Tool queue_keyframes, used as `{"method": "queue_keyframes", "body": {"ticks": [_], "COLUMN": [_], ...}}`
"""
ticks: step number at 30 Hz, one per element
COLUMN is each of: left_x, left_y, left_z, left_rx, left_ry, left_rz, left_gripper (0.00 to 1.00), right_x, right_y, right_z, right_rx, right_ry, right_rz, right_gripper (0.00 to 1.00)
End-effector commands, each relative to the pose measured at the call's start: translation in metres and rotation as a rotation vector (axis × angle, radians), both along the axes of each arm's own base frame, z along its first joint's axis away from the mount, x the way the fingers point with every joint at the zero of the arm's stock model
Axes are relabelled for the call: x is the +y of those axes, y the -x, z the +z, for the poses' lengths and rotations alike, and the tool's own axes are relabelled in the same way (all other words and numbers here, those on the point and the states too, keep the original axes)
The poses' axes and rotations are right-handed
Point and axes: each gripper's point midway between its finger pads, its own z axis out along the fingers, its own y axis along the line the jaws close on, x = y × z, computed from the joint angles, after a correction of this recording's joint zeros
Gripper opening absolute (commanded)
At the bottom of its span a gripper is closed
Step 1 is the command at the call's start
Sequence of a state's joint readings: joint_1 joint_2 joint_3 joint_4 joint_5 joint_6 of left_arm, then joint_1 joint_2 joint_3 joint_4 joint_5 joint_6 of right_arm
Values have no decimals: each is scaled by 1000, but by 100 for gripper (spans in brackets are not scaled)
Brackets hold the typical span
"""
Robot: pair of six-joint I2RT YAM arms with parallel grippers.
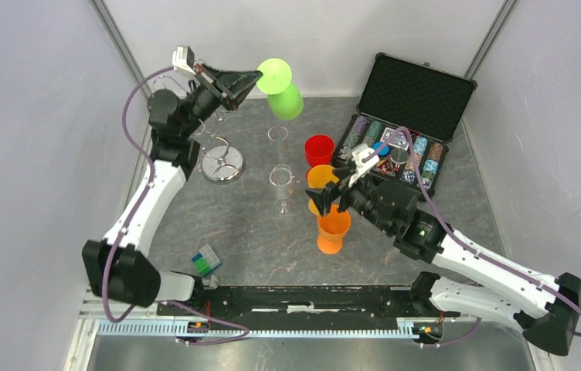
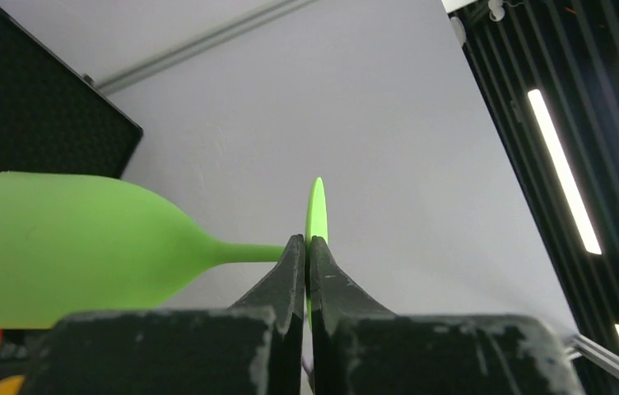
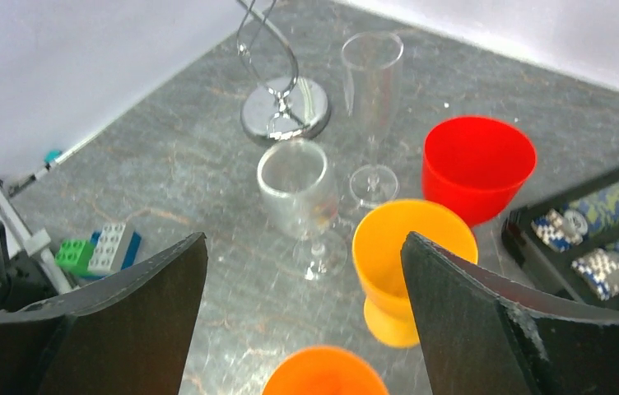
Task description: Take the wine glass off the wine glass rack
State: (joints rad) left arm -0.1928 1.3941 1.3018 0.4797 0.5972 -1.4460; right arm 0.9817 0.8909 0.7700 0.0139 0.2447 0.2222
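Observation:
My left gripper point(image 1: 254, 78) is shut on the flat foot of a lime green wine glass point(image 1: 281, 89) and holds it in the air, foot up and bowl hanging down, right of the wine glass rack point(image 1: 220, 152). In the left wrist view the fingers pinch the edge-on foot point(image 2: 315, 212), and the bowl point(image 2: 67, 247) sticks out to the left. The rack is a silver wire stand with a round mirrored base, also in the right wrist view point(image 3: 285, 111). No glass shows on its arms. My right gripper point(image 1: 332, 190) is open and empty above the cups point(image 3: 304, 240).
A clear flute point(image 1: 277, 137) and a clear wine glass point(image 1: 281, 184) stand mid-table. A red cup point(image 1: 319, 148), a yellow cup point(image 1: 320, 178) and an orange cup point(image 1: 334, 229) stand right of them. An open poker chip case point(image 1: 405, 116) is at the back right. Toy bricks point(image 1: 206, 260) lie at the front left.

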Motion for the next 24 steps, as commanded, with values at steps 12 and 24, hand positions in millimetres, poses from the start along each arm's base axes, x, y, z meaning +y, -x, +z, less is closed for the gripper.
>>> {"method": "queue_keyframes", "body": {"ticks": [12,24], "left_x": [37,58], "left_y": [137,186], "left_z": [34,44], "left_rx": [95,81], "left_ry": [462,550], "left_rz": [-45,-77], "left_gripper": [2,2], "right_x": [-8,15], "right_y": [9,44], "right_z": [122,166], "right_rx": [-258,-187], "right_ry": [-630,-894], "right_rz": [318,687], "right_gripper": [93,91]}}
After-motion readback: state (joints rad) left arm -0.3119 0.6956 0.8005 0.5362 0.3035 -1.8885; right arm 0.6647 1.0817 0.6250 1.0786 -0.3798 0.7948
